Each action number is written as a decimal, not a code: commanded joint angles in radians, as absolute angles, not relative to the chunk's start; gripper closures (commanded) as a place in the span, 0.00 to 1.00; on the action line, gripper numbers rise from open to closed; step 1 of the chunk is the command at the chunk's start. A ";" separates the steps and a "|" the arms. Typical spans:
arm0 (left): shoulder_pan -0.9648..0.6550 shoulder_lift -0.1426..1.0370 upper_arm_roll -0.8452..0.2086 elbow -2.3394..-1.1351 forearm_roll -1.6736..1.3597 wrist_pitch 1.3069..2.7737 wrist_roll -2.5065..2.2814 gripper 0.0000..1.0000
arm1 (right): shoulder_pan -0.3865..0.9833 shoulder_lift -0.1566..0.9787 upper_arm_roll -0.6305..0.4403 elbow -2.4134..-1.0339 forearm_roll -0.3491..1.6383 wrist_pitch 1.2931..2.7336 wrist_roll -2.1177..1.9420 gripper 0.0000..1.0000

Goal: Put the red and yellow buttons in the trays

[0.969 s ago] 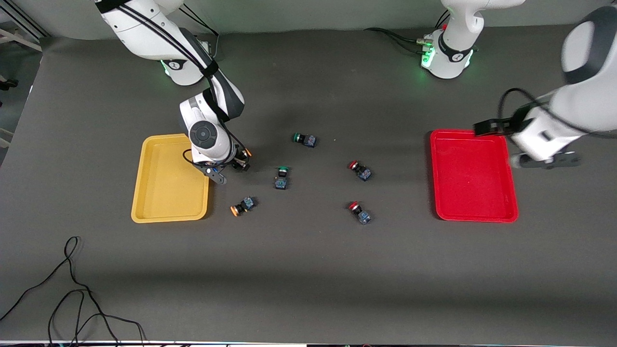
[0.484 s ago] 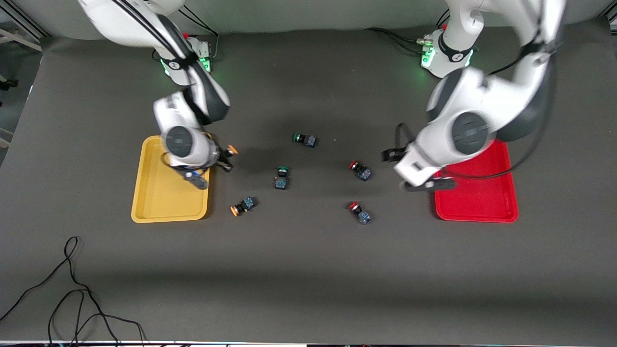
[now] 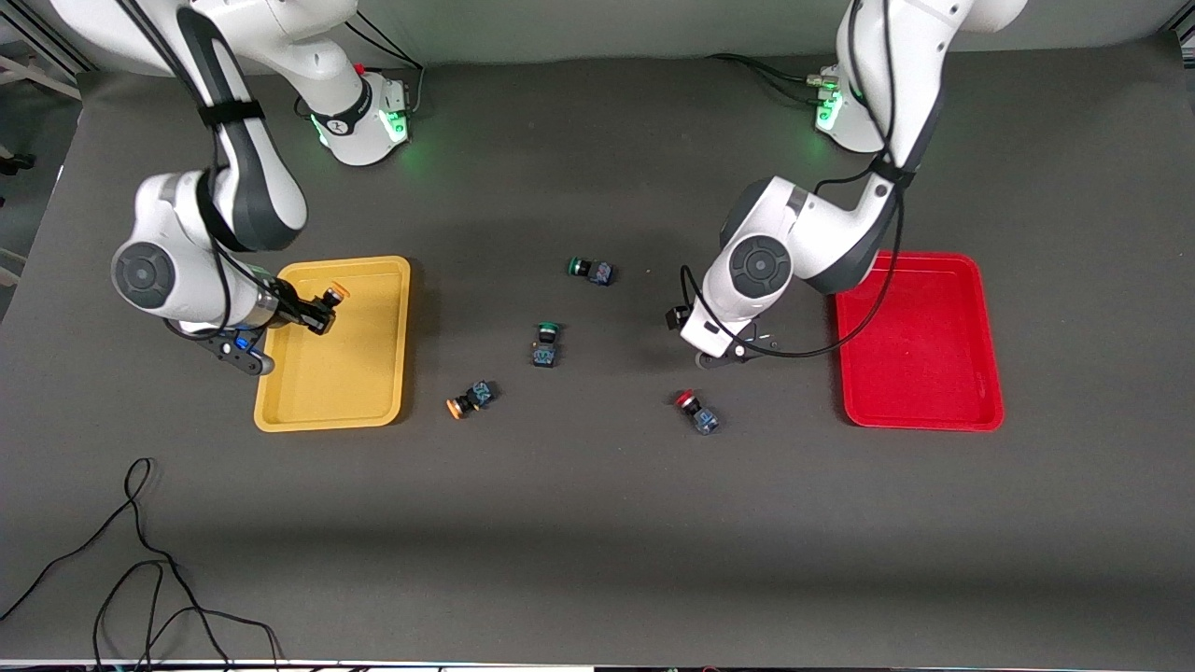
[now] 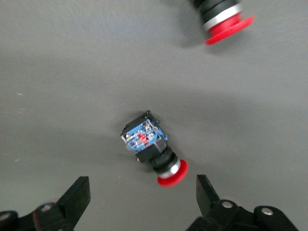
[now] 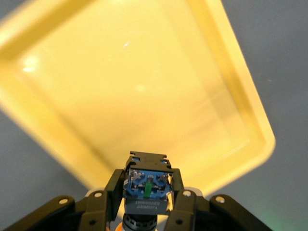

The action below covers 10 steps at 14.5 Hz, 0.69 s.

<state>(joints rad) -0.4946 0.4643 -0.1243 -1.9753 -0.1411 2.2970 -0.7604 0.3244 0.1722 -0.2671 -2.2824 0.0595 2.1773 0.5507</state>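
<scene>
My right gripper is shut on a yellow button and holds it over the yellow tray. The right wrist view shows the button's blue body between the fingers, with the tray below. My left gripper is open, low over a red button lying on its side between the spread fingers; the front view hides it under the hand. A second red button lies nearer the camera. A second yellow button lies near the yellow tray. The red tray holds nothing.
Two green-capped switches lie mid-table: one farther from the camera, one nearer. A black cable loops on the table near the front edge at the right arm's end.
My right gripper lifted the yellow button from beside the yellow tray to over it. My left arm swung from the red tray's end down over the red button.
</scene>
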 commanded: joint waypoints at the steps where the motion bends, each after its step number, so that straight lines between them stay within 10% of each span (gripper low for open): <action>1: -0.514 0.495 -0.110 -2.045 -0.152 2.440 -0.788 0.06 | 0.347 0.254 -0.267 -2.319 0.077 2.285 0.511 1.00; 2: -0.514 0.512 -0.110 -2.046 -0.152 2.466 -0.793 0.07 | 0.347 0.264 -0.281 -2.318 0.077 2.287 0.496 0.94; 4: -0.517 0.537 -0.113 -2.039 -0.172 2.480 -0.822 0.12 | 0.348 0.247 -0.291 -2.316 0.077 2.277 0.500 0.01; 6: -0.518 0.538 -0.114 -2.039 -0.186 2.487 -0.822 0.40 | 0.350 0.209 -0.291 -2.289 0.083 2.231 0.515 0.00; 8: -0.515 0.529 -0.114 -2.037 -0.189 2.470 -0.827 0.95 | 0.354 0.190 -0.282 -2.155 0.087 2.096 0.557 0.00; 10: -0.506 0.509 -0.114 -2.030 -0.189 2.439 -0.842 1.00 | 0.380 0.222 -0.256 -1.957 0.098 1.940 0.636 0.00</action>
<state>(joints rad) -0.4990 0.5303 -0.1224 -2.0300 -0.1753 2.4678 -0.8128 0.3497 0.2031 -0.2764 -2.1364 0.0722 2.0782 0.5637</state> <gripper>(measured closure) 0.581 0.000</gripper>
